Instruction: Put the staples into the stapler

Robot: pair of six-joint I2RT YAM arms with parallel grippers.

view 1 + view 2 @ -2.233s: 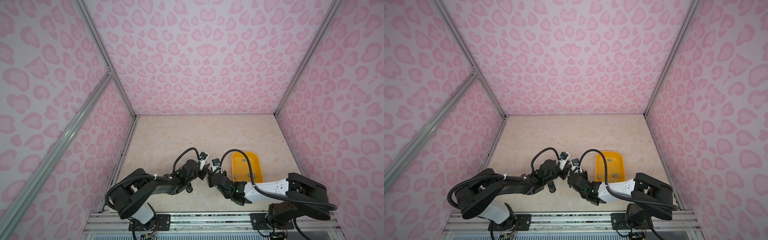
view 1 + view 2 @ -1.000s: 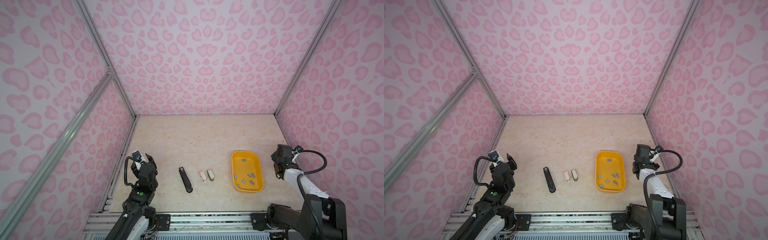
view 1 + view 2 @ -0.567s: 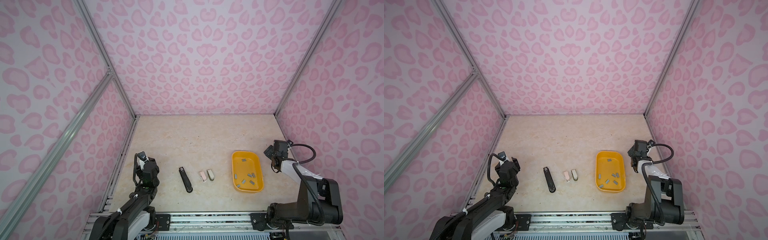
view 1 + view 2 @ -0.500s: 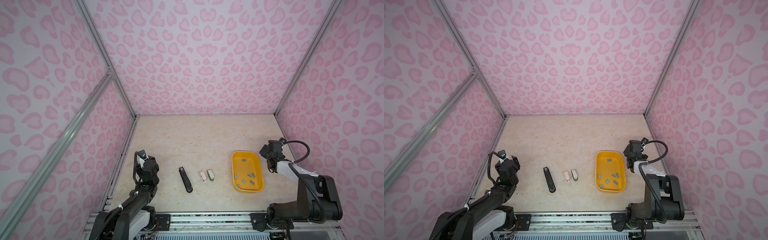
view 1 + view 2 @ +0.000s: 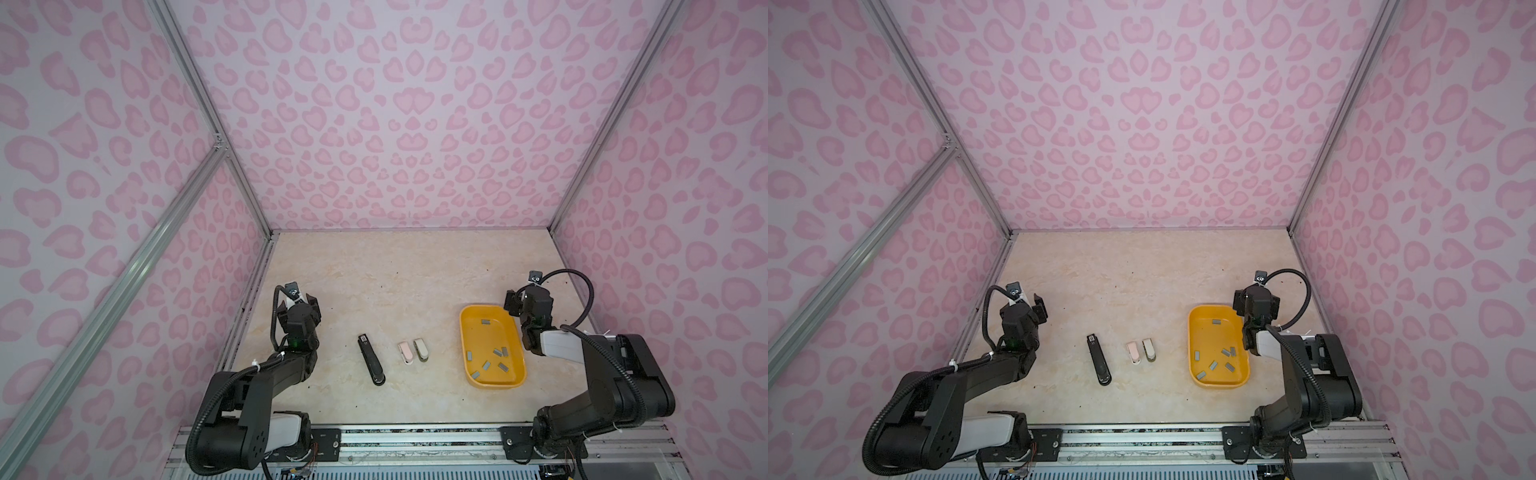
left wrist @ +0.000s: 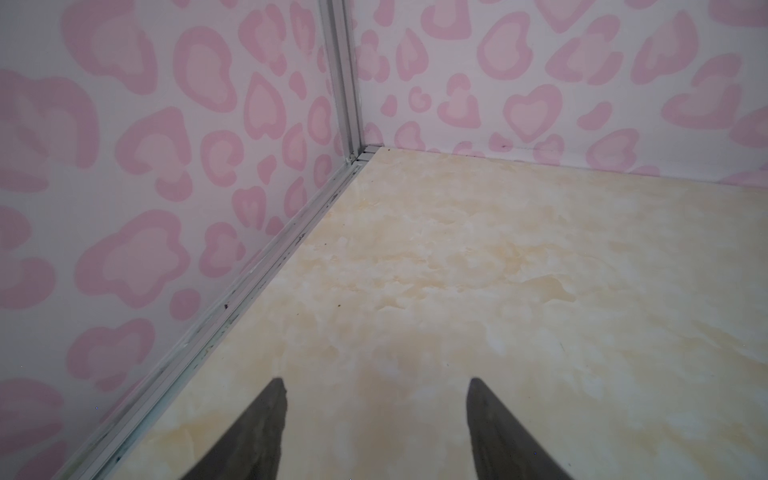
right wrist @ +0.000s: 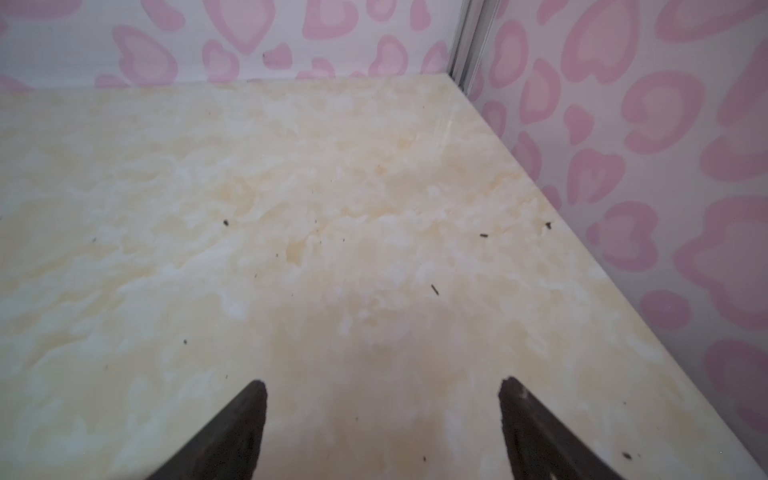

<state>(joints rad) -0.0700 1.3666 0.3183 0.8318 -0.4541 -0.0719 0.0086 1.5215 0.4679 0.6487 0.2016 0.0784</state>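
Staples point(image 5: 497, 353): in a top view you count seven small grey strips, all lying loose inside the yellow tray point(image 5: 462, 332) at the right of the table point(image 5: 395, 270). One sits alone toward the tray's far end. The other six scatter across its near half.

Staplers: left of the tray, and apart from it, you find a small olive-grey stapler point(image 5: 420, 349) and a small pink stapler point(image 5: 405, 352). They lie just beside each other near the table's middle. Further left lies a long black stapler point(image 5: 371, 360), its length running far to near. All three rest on the table.

Right gripper point(image 7: 384, 380): you see the jaws spread wide with only bare table between them. In both top views it sits at the tray's far right corner, close to the right wall.

Left gripper point(image 6: 376, 381): the jaws are spread and hold nothing, over bare table by the left wall. It is well left of the black stapler and slightly farther back.
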